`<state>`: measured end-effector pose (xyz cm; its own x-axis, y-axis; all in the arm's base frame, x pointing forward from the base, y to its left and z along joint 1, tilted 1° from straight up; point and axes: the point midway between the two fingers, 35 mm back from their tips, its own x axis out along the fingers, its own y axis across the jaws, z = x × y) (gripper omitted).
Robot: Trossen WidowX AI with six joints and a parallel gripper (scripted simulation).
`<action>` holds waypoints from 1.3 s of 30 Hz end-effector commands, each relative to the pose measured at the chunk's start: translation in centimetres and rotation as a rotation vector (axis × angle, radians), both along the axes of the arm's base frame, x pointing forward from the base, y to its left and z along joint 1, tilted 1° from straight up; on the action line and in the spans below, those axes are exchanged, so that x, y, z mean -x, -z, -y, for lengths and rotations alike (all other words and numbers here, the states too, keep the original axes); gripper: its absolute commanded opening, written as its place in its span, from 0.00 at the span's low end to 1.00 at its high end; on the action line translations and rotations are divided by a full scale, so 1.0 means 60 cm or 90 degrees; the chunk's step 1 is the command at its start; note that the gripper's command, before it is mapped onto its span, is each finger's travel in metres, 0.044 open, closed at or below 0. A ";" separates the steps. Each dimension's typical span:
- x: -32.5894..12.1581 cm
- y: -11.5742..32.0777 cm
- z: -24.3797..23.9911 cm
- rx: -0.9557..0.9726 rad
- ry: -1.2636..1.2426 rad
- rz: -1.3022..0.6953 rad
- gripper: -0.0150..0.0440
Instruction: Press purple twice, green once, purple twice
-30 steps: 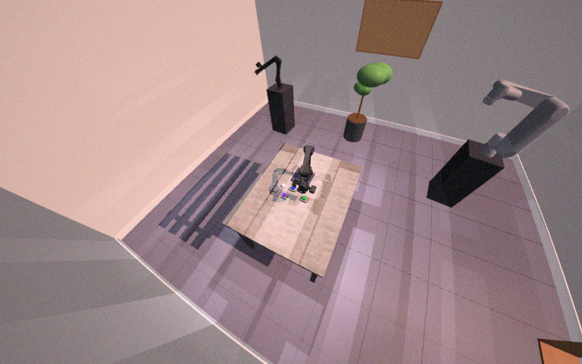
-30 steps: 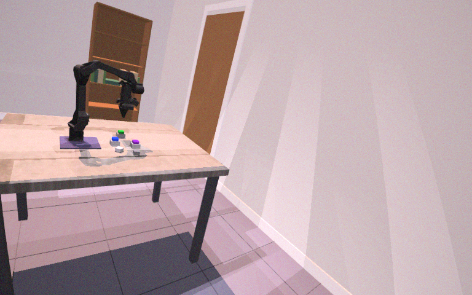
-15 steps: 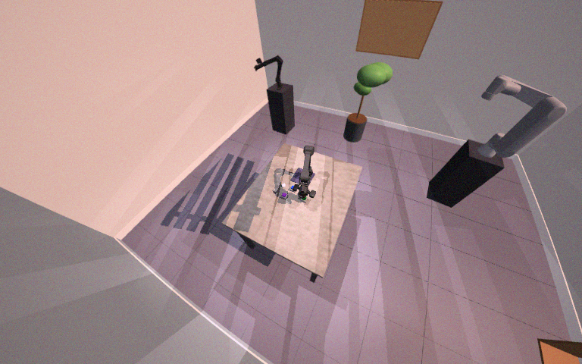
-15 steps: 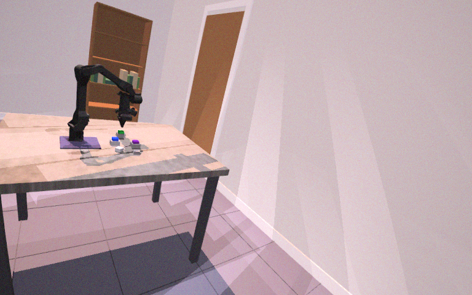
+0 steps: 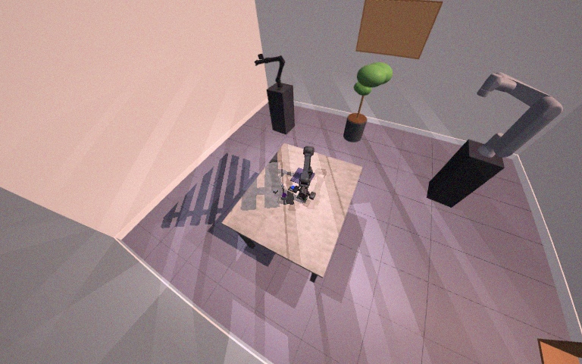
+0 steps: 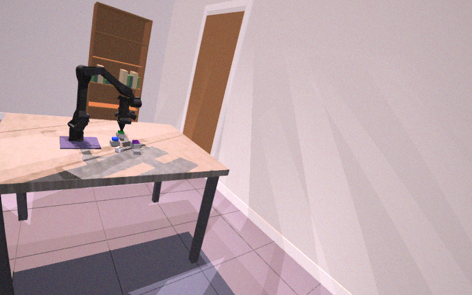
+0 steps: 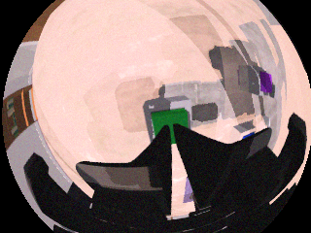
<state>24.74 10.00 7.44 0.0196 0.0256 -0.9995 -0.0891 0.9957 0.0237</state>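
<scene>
My gripper (image 6: 121, 130) (image 7: 171, 128) is shut and empty. Its fingertips are at the top of the green button (image 6: 120, 132) (image 7: 169, 117) and seem to touch it; how far the cap is pressed down I cannot tell. The purple button (image 5: 283, 195) (image 6: 135, 141) (image 7: 265, 82) stands apart on its grey base, with nothing on it. In the top view the arm mostly hides the green button.
The blue button (image 5: 292, 188) (image 6: 114, 139) (image 7: 248, 136) stands between the arm's base and the purple button. A white block (image 6: 118, 149) and a grey block (image 6: 137, 152) lie near the buttons. The arm stands on a purple plate (image 6: 94, 143).
</scene>
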 end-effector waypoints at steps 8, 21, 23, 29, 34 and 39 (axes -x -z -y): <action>0.003 0.013 0.000 0.001 0.002 -0.005 0.29; 0.001 0.007 0.000 0.000 0.000 -0.001 0.29; 0.002 -0.025 0.001 0.000 0.001 -0.003 0.29; 0.002 -0.056 0.001 0.001 0.002 -0.004 0.29; 0.004 -0.142 0.004 0.001 0.002 -0.004 0.29; -0.004 -0.146 0.015 0.001 0.002 -0.004 0.29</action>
<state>24.60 9.65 16.00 0.0204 0.0256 -0.9995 -0.0893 0.9957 0.0237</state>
